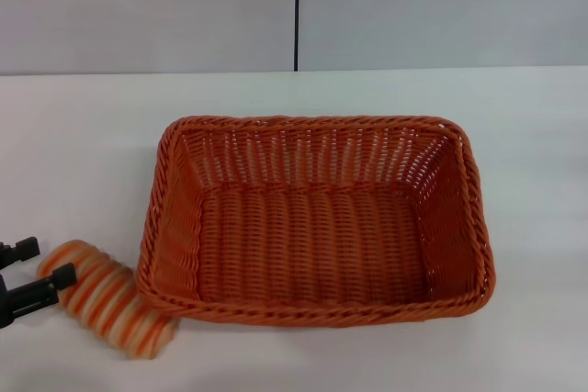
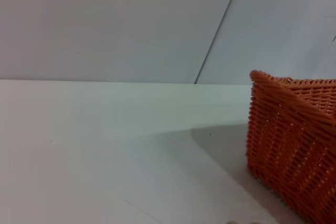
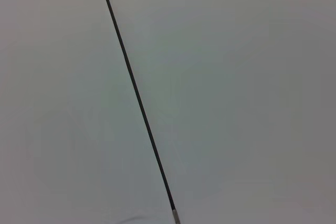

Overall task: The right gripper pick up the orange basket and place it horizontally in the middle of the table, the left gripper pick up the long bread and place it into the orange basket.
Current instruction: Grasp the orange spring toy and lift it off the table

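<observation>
White desk (image 1: 83, 135) carries everything. Basket (image 1: 317, 218) sits about mid-desk, long side across the head view, empty, upright; looks already placed, so the bread step is what remains by my read. Bread (image 1: 110, 298) lies on the desk at the basket's near-left corner, its far end touching or just beside the rim, can't tell which. Left gripper (image 1: 26, 274) is at the head view's left edge; jaws spread, one tip at the bread's outer end, the other just behind it and apart, so the loaf end sits partly between them, not pinched yet. Left wrist view shows only a basket (image 2: 294, 145) corner and bare desk. Right gripper not in view; right wrist view shows only wall with a dark seam.

Risks, as judgement: jaws catch just the bread's end, so a close there could squeeze the ridged loaf out or let it droop and pivot on lifting. Bread is close to the rim, so a lift that's too low could hit the basket and shove it off centre.
</observation>
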You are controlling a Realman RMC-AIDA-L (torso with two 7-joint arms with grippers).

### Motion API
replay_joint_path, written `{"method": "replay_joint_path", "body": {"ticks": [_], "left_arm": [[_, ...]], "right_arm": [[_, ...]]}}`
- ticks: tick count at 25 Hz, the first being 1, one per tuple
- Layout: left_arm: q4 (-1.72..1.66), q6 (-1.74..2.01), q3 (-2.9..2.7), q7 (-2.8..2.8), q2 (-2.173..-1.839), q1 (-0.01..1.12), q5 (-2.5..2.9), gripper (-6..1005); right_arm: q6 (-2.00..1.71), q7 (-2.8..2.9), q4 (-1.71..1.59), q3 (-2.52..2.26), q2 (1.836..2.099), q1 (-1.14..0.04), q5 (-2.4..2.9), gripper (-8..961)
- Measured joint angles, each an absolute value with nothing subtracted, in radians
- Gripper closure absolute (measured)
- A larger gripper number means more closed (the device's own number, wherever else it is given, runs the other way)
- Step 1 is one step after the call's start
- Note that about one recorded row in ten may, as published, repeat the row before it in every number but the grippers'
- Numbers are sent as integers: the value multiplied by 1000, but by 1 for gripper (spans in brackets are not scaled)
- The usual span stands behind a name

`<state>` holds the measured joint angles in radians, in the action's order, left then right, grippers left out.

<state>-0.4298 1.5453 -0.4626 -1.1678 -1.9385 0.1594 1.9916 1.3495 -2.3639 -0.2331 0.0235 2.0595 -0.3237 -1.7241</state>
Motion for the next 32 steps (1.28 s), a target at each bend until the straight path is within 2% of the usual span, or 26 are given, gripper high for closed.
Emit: {"method": "replay_joint_path", "body": {"ticks": [24,25,32], "left_arm": [[-430,1533,-462,-1171,-1947,159,2015,221],[-433,1528,-461,-1168,-1950,155,2012,438],[-436,1526,-460,-1168,-1951,153,2010,545]], "right_arm": [[1363,-2348,-227,26,2060,-314,-1733,452],[1363,-2345,-227,26,2060,-312,-1734,452],[1363,-2342,-225,35,2060,-306,-1736,452]]}}
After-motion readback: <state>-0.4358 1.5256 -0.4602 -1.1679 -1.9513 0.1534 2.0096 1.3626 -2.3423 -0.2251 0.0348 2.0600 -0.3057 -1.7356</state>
